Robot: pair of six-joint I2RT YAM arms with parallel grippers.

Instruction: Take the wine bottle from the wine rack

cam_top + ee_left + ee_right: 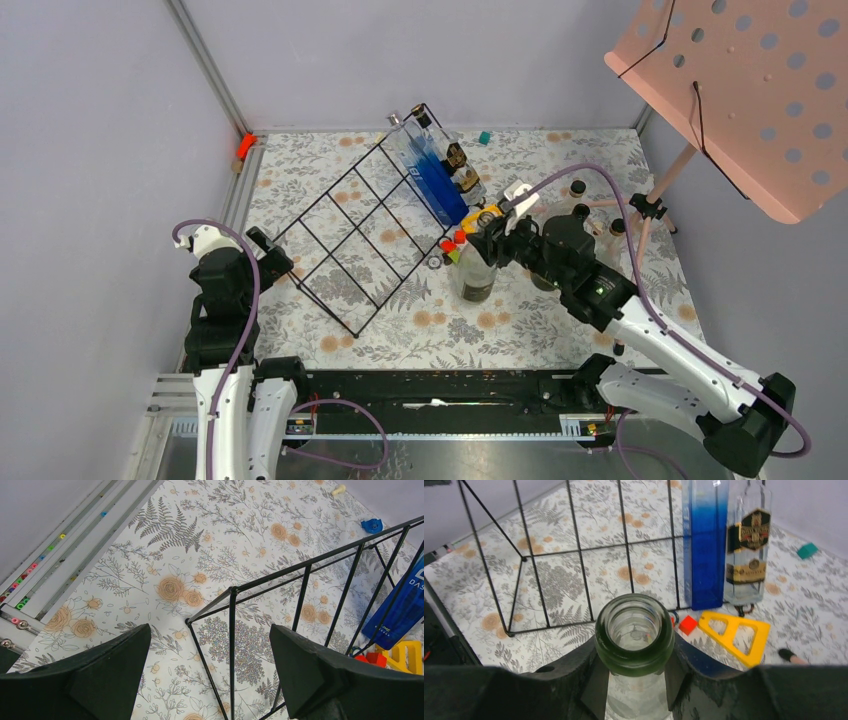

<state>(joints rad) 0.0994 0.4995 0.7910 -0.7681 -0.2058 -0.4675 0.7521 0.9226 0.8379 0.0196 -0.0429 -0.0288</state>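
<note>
The light is bright, soft and even, falling from overhead, and shadows on the table (300,170) are faint and short. Through my left wrist camera, my left fingers (95,680) show as near-black, soft-edged shapes, while the wine rack (232,645) wires stay crisp. Through my right wrist camera, the wine bottle (634,630) rim carries pale glints and looks slightly soft so near the lens. Wide-angle stretch shows toward the edges.

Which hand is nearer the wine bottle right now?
Right. The right hand grips the neck of the wine bottle; the left hand is open at the opposite corner of the wine rack.
</note>
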